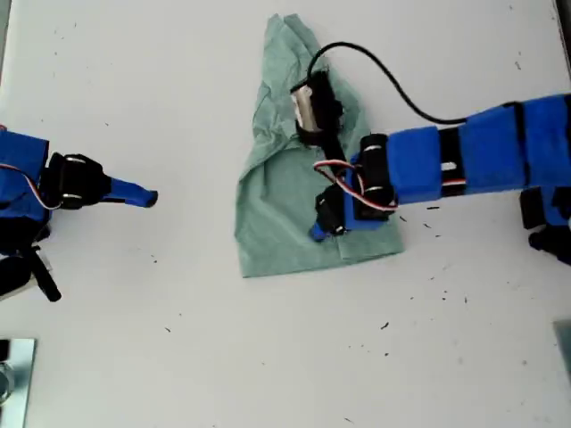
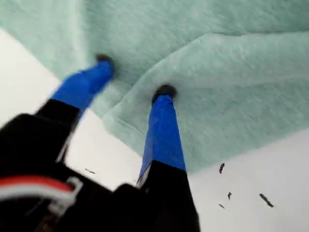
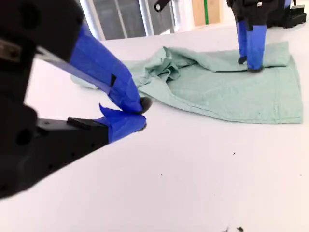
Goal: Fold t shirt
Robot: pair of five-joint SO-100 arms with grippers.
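Note:
The pale green t shirt (image 1: 277, 223) lies crumpled and partly folded on the white table, a little right of centre in the exterior view. My first gripper (image 1: 321, 225) reaches in from the exterior view's right and stands over the shirt's lower part. It is open (image 2: 134, 76), with both blue fingertips (image 2: 164, 92) down on the cloth (image 2: 231, 72) at a fold edge. My second gripper (image 1: 147, 197) rests at the exterior view's left, well apart from the shirt. It is shut (image 3: 140, 113) with nothing in it. Beyond it lie the shirt (image 3: 217, 92) and my first gripper (image 3: 251, 60).
A black cable (image 1: 393, 80) loops from the first arm over the shirt's upper part. A metal object (image 1: 13, 374) sits at the exterior view's bottom left corner. Small dark specks (image 1: 446, 290) dot the white table (image 1: 178, 357).

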